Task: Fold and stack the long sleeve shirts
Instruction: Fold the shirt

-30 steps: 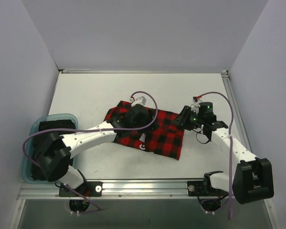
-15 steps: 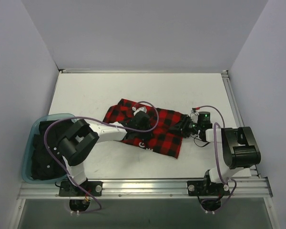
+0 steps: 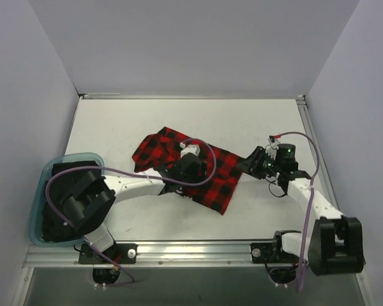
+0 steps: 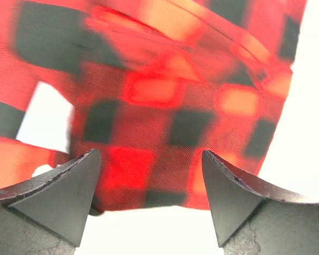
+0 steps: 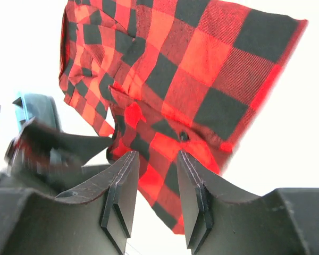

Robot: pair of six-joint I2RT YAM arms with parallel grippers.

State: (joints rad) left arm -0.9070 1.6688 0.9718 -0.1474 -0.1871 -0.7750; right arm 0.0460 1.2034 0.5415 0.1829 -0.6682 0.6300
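Observation:
The red-and-black check flannel shirt (image 3: pixel 214 182) lies crumpled and slanted on the white table (image 3: pixel 115 127), its far corner up left and its near corner down right. My left gripper (image 3: pixel 184 169) hovers over the shirt's middle, jaws wide open. In the left wrist view (image 4: pixel 149 154) the shirt's edge (image 4: pixel 149 90) lies just beyond the fingertips, with nothing between them. My right gripper (image 3: pixel 250 160) sits just off the shirt's right edge, jaws partly open and empty. In the right wrist view (image 5: pixel 157 154) the shirt (image 5: pixel 202 69) spreads out ahead of the fingers.
A teal bin (image 3: pixel 45 172) holding dark clothing stands at the table's left near edge. White walls enclose the table at the back and sides. A metal rail (image 3: pixel 191 245) runs along the near edge.
The shirt has shifted left and turned. My right gripper has drawn back to the right, off the shirt's edge. My left arm has changed pose, its gripper still over the shirt.

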